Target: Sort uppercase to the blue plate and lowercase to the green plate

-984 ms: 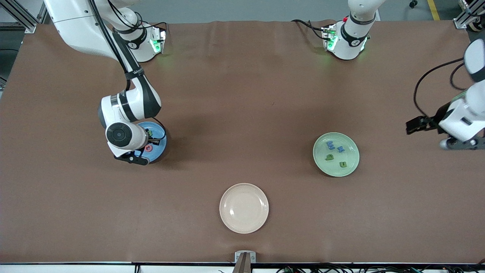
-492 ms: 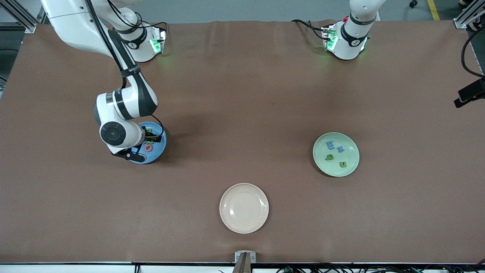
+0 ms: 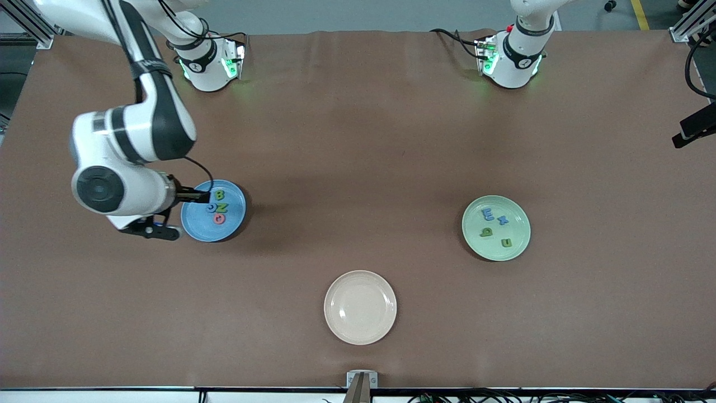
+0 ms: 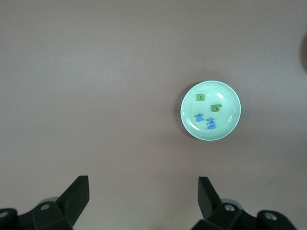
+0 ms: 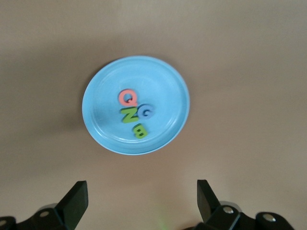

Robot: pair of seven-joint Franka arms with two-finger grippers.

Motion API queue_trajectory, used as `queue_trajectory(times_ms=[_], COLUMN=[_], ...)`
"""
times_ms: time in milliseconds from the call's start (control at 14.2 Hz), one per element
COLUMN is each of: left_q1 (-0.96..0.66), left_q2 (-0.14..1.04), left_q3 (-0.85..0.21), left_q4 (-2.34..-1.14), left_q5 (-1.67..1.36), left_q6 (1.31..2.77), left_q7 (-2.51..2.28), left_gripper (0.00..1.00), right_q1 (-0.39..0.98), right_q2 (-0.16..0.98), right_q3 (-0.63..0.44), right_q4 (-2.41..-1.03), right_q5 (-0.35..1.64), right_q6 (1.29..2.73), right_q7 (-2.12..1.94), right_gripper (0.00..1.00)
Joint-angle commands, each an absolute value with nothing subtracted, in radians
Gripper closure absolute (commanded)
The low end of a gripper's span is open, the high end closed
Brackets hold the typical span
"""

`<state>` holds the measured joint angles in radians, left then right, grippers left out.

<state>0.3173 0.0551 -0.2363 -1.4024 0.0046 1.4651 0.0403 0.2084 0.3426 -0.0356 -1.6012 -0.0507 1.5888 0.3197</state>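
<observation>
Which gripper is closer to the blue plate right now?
Right. The right gripper hangs open by the blue plate rim, at the right arm's end. The left gripper, open, is up past the green plate.

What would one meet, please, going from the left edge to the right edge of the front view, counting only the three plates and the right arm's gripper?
right gripper → blue plate, carrying four capital letters → cream plate → green plate, carrying four small letters.
</observation>
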Motion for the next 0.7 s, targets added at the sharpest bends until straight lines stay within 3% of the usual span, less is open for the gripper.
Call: queue_trajectory(times_ms=[0, 141, 351, 492, 633], left_q1=[0.131, 0.036, -0.116, -0.118, -0.109], left_q2=[0.052, 0.055, 0.052, 0.048, 0.041], left_q3=[-0.059, 0.024, 0.193, 0.202, 0.193], left_q4=[-1.394, -1.399, -1.401, -1.414, -1.428], left_q5=[-0.008, -0.009, -0.024, -0.041, -0.041], left_q6=[1.445, 1.445, 1.445, 1.443, 1.443], left_q7=[0.035, 0.035, 0.034, 0.035, 0.035], left_gripper=[0.00, 0.00, 0.00, 0.00, 0.00], right_q1=[0.111, 0.080, 0.046, 0.040, 0.031], right_q2=[0.354, 0.342, 0.220, 0.120, 0.095], right_q3=[-0.023, -0.025, -0.023, -0.025, -0.025], right_q4=[-1.514, -1.483, -1.543, -1.618, -1.625], right_q5=[-0.032, -0.032, -0.032, -0.031, -0.032], right_q6=[1.543, 1.505, 1.485, 1.521, 1.529], right_q7=[0.201, 0.149, 0.115, 0.088, 0.078], right_gripper=[0.00, 0.00, 0.00, 0.00, 0.00])
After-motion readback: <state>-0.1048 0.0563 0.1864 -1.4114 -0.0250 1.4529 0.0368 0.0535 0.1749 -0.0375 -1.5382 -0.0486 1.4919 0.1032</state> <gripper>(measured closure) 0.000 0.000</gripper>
